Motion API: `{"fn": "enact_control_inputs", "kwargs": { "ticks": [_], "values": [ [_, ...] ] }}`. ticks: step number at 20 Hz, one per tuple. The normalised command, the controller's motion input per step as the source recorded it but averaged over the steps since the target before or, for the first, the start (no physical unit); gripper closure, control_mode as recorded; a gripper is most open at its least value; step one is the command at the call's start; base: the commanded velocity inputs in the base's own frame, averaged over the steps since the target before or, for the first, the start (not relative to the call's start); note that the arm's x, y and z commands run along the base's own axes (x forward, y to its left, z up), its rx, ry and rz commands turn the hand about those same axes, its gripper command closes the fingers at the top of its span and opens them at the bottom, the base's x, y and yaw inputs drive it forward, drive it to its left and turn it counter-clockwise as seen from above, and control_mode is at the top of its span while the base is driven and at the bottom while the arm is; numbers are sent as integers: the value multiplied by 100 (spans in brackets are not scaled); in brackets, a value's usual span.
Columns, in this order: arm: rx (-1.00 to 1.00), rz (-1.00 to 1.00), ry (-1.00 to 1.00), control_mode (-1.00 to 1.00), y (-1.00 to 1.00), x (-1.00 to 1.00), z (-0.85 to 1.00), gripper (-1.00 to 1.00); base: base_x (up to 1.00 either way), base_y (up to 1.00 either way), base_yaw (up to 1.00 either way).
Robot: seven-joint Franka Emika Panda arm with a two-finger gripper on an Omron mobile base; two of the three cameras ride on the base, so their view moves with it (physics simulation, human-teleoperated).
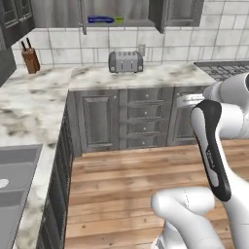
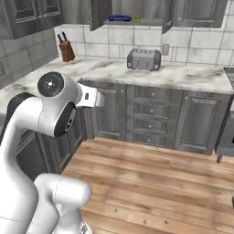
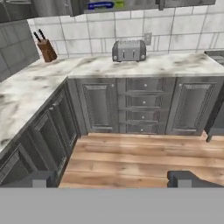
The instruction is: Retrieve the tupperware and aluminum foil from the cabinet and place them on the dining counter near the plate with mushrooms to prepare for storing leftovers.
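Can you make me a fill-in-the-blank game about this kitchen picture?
1. The blue aluminum foil box lies inside the open wall ____.
2. The grey toaster sits on the marble counter, right ____ the foil.
3. The knife block stands in the corner, to the ____ of the toaster.
4. The gripper has its jaws ____ and holds nothing.

Missing words: cabinet; below; left; open

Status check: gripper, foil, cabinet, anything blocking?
Gripper open, empty, high over floor. Foil on shelf in open cabinet. Toaster directly beneath on counter.
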Motion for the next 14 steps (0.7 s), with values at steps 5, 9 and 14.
{"fn": "enact_control_inputs", "kwargs": {
  "ticks": [5,9,14],
  "values": [
    [0,0,0,100,0,0,0,-100,100,2,-1],
    [0,0,0,100,0,0,0,-100,100,1,-1],
    [0,0,0,100,0,0,0,-100,100,0,0]
  ]
}}
